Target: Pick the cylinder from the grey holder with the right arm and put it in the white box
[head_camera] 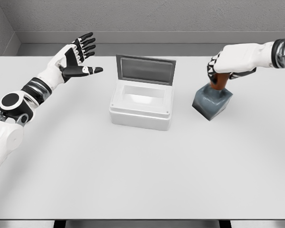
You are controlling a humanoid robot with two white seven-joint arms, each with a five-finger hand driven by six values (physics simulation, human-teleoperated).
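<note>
Cylinder (pixel 221 82) clamped in right hand (pixel 222 66) fingers, still seated in tilted grey holder (pixel 211 102). Left hand (pixel 78 58) raised, fingers spread.

The box (pixel 141 105) sits on the table (pixel 133 180), its lid (pixel 145 70) standing up at its back edge. Right of the box, well apart, sits the holder (pixel 212 102), tilted, with the cylinder (pixel 220 81) standing in its top. The right hand (pixel 222 64) is over the holder, wrapped around the cylinder. Left of the box and further back, the left hand (pixel 77 58) hangs above the table.
</note>
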